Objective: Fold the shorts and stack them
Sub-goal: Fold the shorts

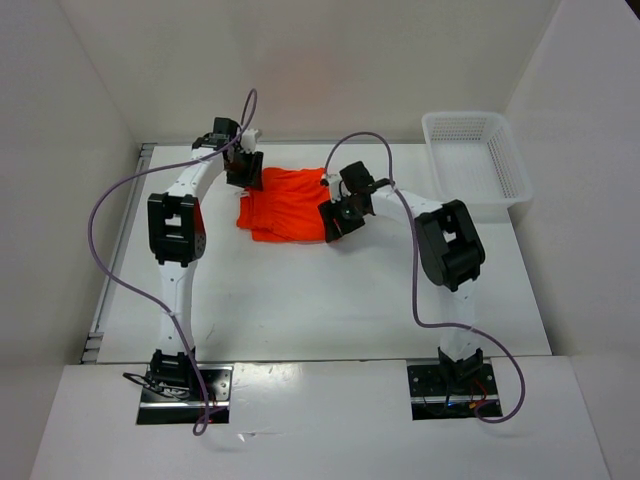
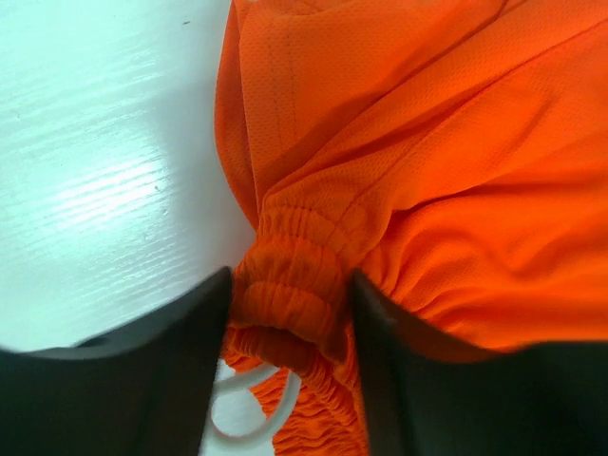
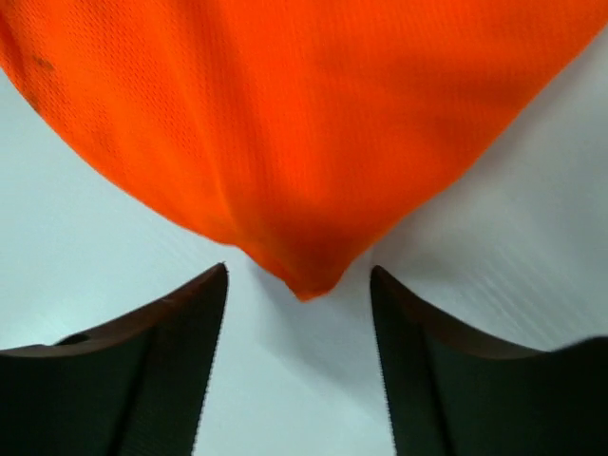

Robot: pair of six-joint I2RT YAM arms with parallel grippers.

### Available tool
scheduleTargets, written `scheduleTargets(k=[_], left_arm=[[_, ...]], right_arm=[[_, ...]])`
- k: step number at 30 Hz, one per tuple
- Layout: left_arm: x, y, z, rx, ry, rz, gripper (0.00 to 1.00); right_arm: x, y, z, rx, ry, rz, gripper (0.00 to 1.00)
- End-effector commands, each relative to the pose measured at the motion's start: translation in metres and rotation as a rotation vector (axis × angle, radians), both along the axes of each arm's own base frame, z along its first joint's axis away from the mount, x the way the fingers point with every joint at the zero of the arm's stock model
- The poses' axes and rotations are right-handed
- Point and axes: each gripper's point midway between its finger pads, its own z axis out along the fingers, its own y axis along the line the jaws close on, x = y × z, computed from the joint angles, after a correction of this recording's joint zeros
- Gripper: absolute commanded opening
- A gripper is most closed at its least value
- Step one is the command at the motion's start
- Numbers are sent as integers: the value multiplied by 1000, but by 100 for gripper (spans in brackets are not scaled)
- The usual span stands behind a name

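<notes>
The bright orange shorts (image 1: 285, 205) lie bunched on the white table at the back middle. My left gripper (image 1: 243, 176) is at their left end. In the left wrist view it (image 2: 290, 277) is opening around the gathered elastic waistband (image 2: 290, 285), which fills the gap between the jaws, and fabric folds run into the grip. A loop of white drawstring (image 2: 249, 418) shows below. My right gripper (image 1: 332, 222) is at the shorts' right front corner. In the right wrist view it (image 3: 298, 270) is open, with an orange corner (image 3: 306, 285) just reaching between the fingertips, untouched.
A white plastic mesh basket (image 1: 510, 170) stands at the back right of the table. White walls close in the back and both sides. Purple cables loop from both arms over the table.
</notes>
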Motion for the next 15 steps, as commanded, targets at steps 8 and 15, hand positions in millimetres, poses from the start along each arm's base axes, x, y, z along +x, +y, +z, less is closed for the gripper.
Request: scheduleTargets(k=[8, 15], left_arm=[[-5, -12, 96, -62, -156, -41, 99], [-37, 71, 210, -12, -362, 124, 99]], right_arm=[[40, -65, 164, 35, -322, -75, 84], [50, -181, 227, -103, -512, -383, 100]])
